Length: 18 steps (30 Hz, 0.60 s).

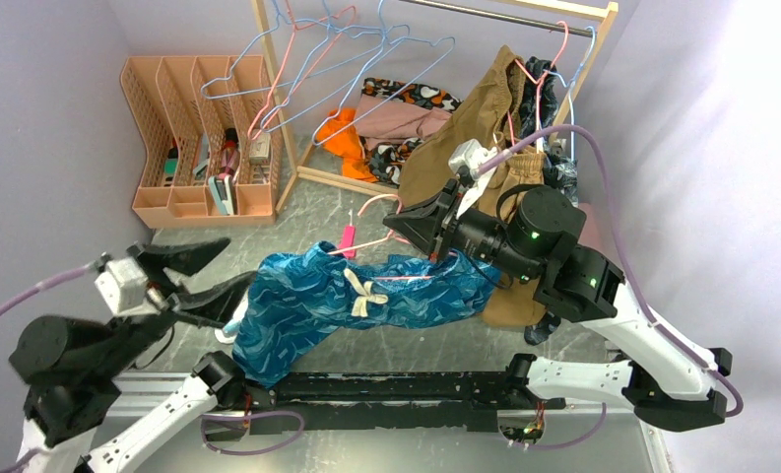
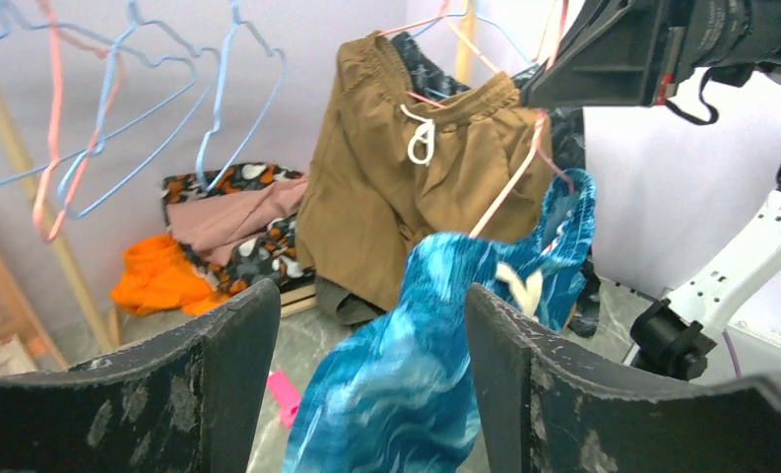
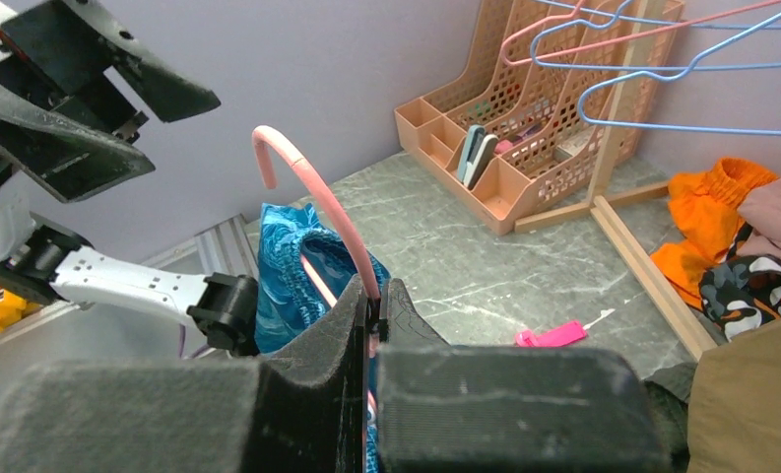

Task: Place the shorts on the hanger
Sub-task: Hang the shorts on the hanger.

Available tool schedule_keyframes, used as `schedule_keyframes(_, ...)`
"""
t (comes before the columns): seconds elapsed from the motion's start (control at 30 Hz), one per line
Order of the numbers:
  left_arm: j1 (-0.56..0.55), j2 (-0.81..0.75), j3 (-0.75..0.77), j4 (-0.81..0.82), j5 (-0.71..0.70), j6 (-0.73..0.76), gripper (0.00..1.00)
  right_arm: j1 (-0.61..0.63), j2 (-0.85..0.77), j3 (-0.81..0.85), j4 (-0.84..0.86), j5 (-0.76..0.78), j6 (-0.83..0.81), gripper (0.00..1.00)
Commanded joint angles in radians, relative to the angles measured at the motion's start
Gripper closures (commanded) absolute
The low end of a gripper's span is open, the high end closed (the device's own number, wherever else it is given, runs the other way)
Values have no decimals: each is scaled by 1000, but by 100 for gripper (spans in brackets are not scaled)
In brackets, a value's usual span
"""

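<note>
**Shorts over the hanger; left jaws apart, right clamped on wire**

Left wrist view: the left gripper (image 2: pixel 369 317) stands with its jaws wide apart and nothing between the pads. The fabric seen through the gap hangs farther off. From above, the lower finger lies just beside the hem of the shorts (image 1: pixel 297 307); contact cannot be told from this angle.

The right gripper (image 3: pixel 374 302) is closed tight on the hanger (image 3: pixel 312 182) at the base of its hook and holds it raised over the middle of the desk (image 1: pixel 317 209).

The shorts hang from the hanger's wire. One end bunches below the right gripper. The other trails down toward the near edge of the desk by the left arm. The drawstring (image 1: pixel 366 294) faces up.

Judgement: the draping step looks largely done, since the right arm alone carries the load. The fabric looks lopsided, long on the left side. Whether it sits securely over the lower bar is not visible. Evening it out may be what remains.

A pink clip (image 1: pixel 348 236) lies on the desk, apart.
</note>
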<state>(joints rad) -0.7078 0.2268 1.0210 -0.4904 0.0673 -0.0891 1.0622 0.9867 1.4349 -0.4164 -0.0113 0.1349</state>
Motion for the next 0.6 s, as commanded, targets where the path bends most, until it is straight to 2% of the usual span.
schedule_keyframes(0.0, 6, 176, 24, 109, 180, 31, 29, 1, -2, 12, 62, -14, 8, 100)
schedule_keyframes(0.27, 6, 335, -3, 211, 286, 55, 39, 1, 5, 11, 65, -21, 8, 100)
schedule_keyframes(0.57, 5, 347, -29, 255, 330, 46, 67, 1, 0, 0, 68, -18, 6, 100)
